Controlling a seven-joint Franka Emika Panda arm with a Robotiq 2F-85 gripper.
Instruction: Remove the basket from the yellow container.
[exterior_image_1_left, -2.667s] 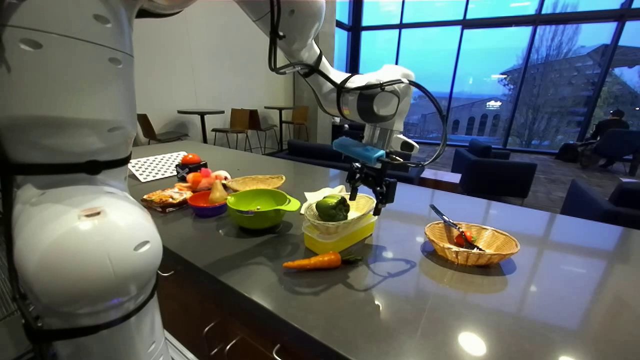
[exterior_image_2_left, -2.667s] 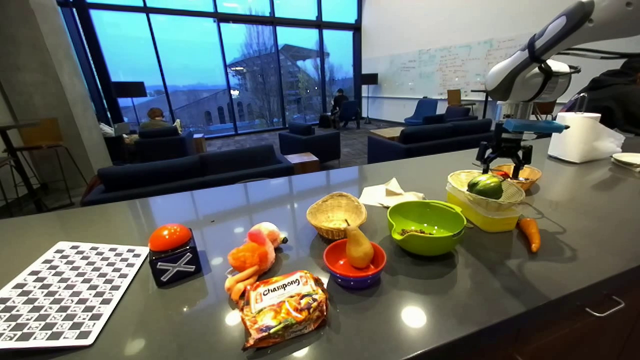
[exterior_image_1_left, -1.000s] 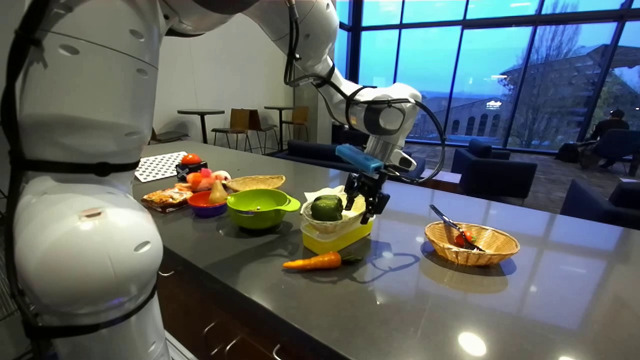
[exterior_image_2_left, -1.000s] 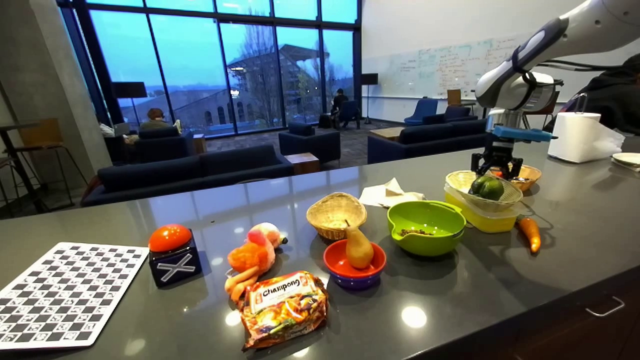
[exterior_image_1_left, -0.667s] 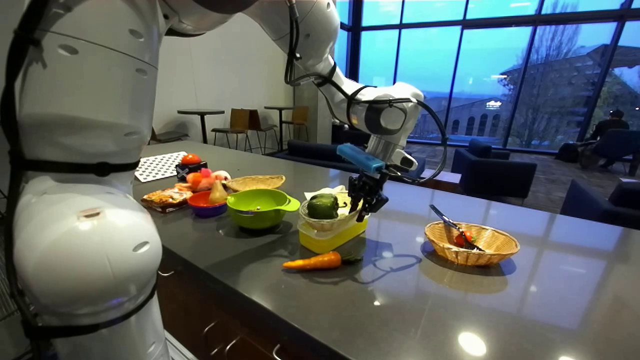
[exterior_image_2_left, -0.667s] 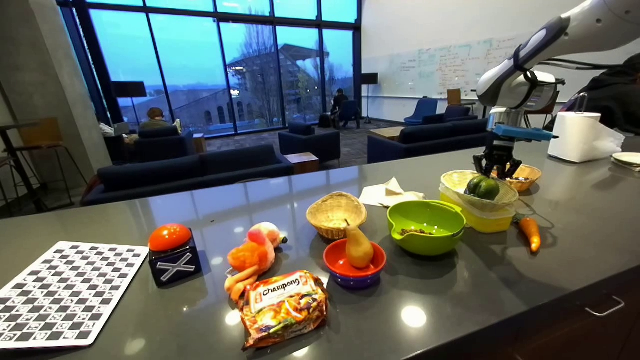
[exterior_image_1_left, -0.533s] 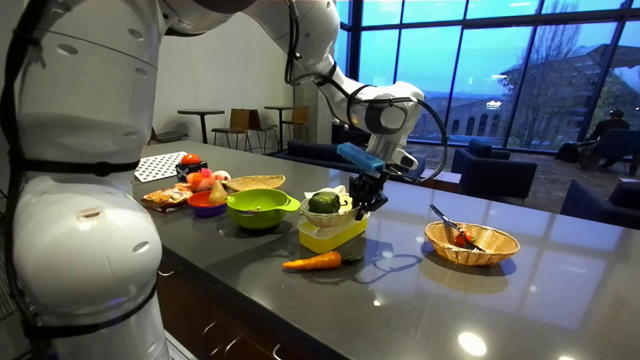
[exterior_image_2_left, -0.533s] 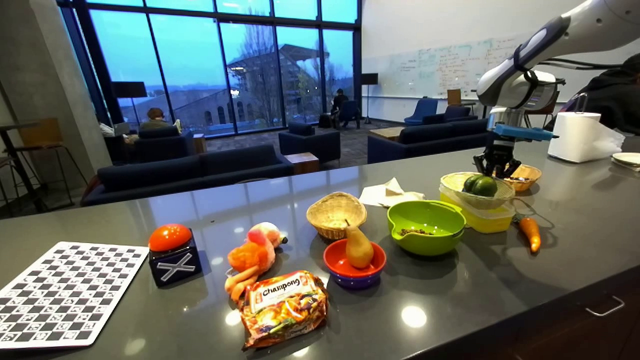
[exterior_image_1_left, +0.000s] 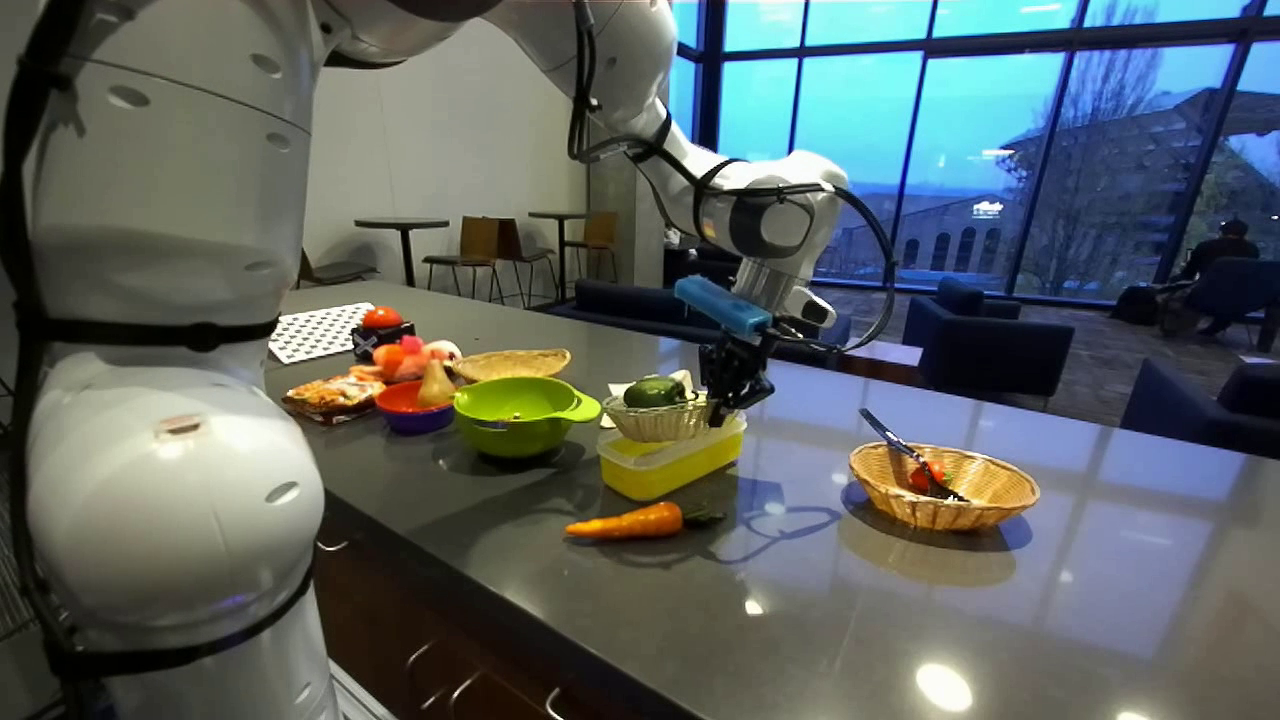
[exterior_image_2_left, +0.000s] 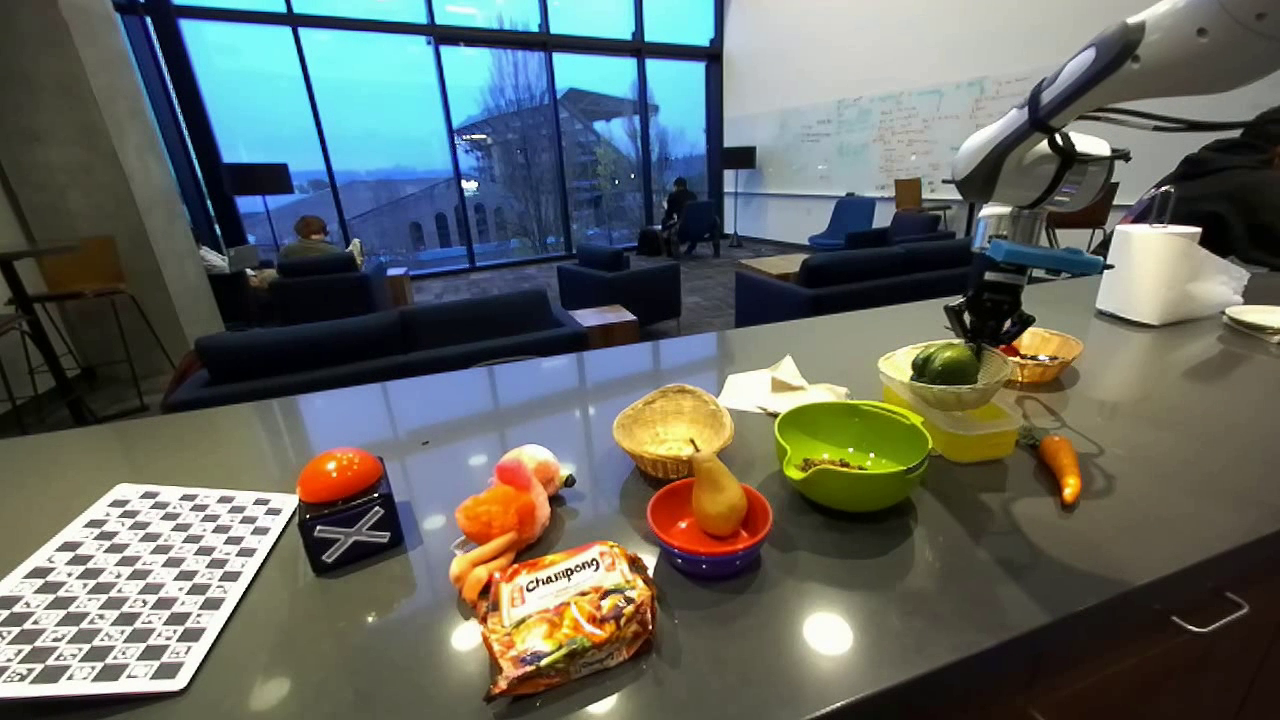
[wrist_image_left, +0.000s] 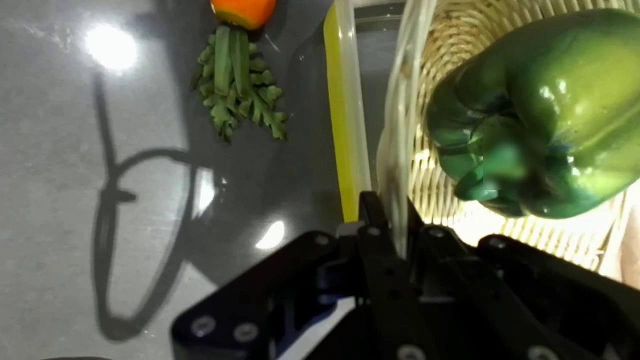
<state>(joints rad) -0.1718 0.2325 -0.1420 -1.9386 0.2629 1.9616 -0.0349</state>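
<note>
"Tall windows (exterior_image_1_left: 860, 120) stand blue beyond my hand (wrist_image_left: 392, 207), poised over a gray counter (exterior_image_1_left: 800, 620), its two fingers (wrist_image_left: 380, 265) pinched together on the rim of a basket (exterior_image_1_left: 655, 422) bearing a green pepper (exterior_image_1_left: 653, 391)."

"Anything else in the grip?"

"Nothing that shows. The wrist view has only that rim between the fingers, with no more gap than the weave fills."

"Where does the basket lie from you?"

"Off to one side. I have it by an edge: in the wrist view, its hollow and the green pepper spread right of my fingers, while the rim runs out ahead of them. The yellow container (exterior_image_1_left: 680, 470) sits below the basket, one wall just left of my fingers. The coming move turns on that, I judge: up first until the base clears the walls, then sideways. With the weight off to one side of my grip, the basket may tip."

"Is it out?"

"Partly, by my reading. In an exterior view the basket's base (exterior_image_1_left: 660, 434) hangs near the yellow container's rim, over its opening; whether the two touch, I cannot tell."

"What is out of sight?"

"Wrist framing crops the basket's far side, so its long axis is hard to call. Much of the yellow container's inside is hidden below the basket. In both exterior views my fingers merge into one dark shape. Ahead and left of my hand in the wrist view, only the leafy top and part of the orange body of a carrot (exterior_image_1_left: 632, 522) show."
</note>
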